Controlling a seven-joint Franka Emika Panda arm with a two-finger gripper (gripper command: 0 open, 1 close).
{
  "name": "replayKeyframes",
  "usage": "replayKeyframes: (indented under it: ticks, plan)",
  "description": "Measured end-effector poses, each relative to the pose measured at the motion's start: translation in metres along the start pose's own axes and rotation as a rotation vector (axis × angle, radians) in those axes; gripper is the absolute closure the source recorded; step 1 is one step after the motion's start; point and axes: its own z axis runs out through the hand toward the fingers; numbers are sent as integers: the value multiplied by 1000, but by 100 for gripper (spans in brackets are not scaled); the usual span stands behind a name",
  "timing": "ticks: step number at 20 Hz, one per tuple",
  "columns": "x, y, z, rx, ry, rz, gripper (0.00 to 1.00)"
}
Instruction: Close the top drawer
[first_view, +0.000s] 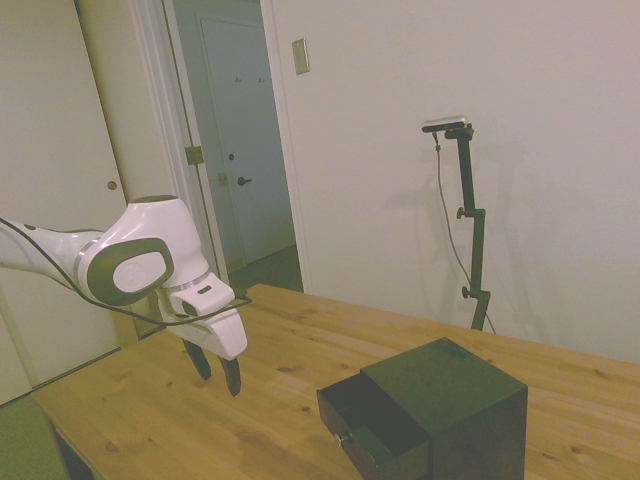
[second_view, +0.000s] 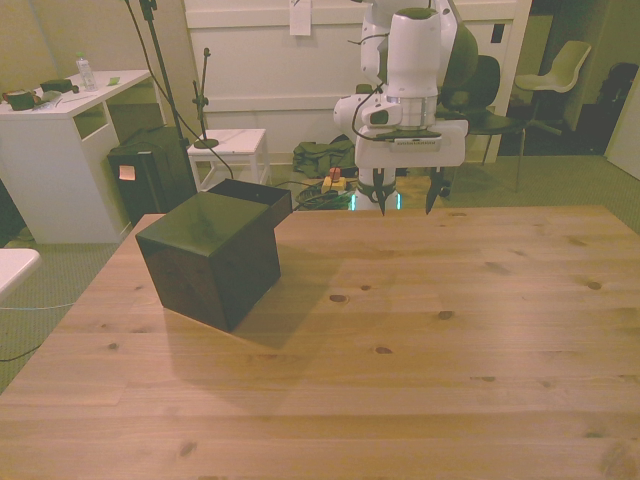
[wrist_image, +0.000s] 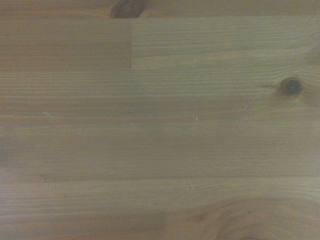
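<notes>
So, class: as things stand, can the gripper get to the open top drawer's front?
Probably yes. The gripper hangs open above bare table, apart from the top drawer, with nothing between them.

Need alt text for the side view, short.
A small dark wooden cube chest stands on a light wooden table with its top drawer pulled out toward the arm. The white robot arm's pincer hangs above the bare tabletop, fingers apart and pointing down, well clear of the drawer. Behind are a white wall and a doorway.
</notes>
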Motion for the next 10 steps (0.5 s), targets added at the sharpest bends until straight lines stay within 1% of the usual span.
replayKeyframes:
  ticks: [2, 3, 6, 10]
  plan:
    - [1, 0, 1, -2, -1, 3, 0]
    - [2, -1, 2, -2, 1, 17, 0]
    - [11, 0, -2, 14, 29, 121, 0]
    - [39, 13, -13, -6, 99, 275, 0]
